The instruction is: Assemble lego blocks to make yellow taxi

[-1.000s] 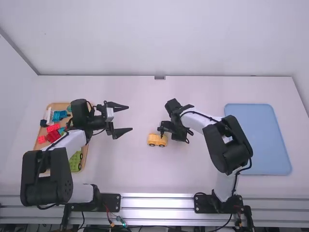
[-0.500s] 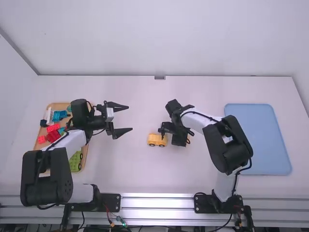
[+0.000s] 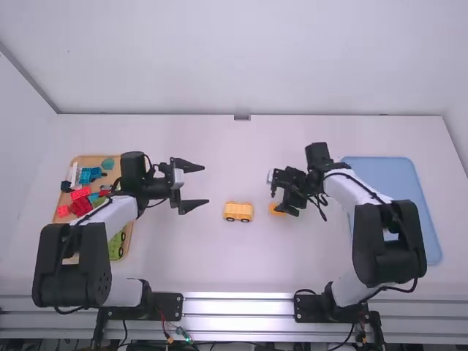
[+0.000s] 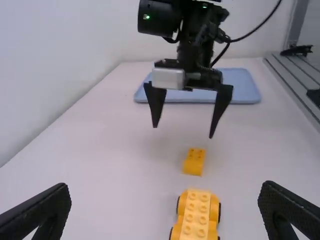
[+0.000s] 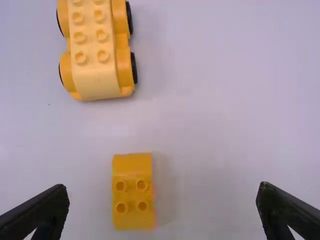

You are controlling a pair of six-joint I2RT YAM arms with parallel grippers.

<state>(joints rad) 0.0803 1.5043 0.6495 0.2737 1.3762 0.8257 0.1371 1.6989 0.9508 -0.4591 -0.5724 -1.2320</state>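
Right end effector (image 3: 278,197) rightward, yellow car (image 3: 238,212) crosswise

A studded yellow toy-brick car base (image 5: 95,75) stands on black wheels between the two arms' jaws; a yellow four-stud brick (image 5: 132,167) lies studs-up below the right jaws.

Below the gap between the right gripper's (image 3: 282,196) spread jaws, the block (image 5: 133,200) stands nearer one jaw, leaving open worktop (image 5: 215,135) toward the other. Ahead of these jaws, a free strip separates block and car (image 3: 238,211). Open worktop also stretches ahead of the left gripper's (image 3: 205,184) spread jaws, up to the car, which stands low before the block.
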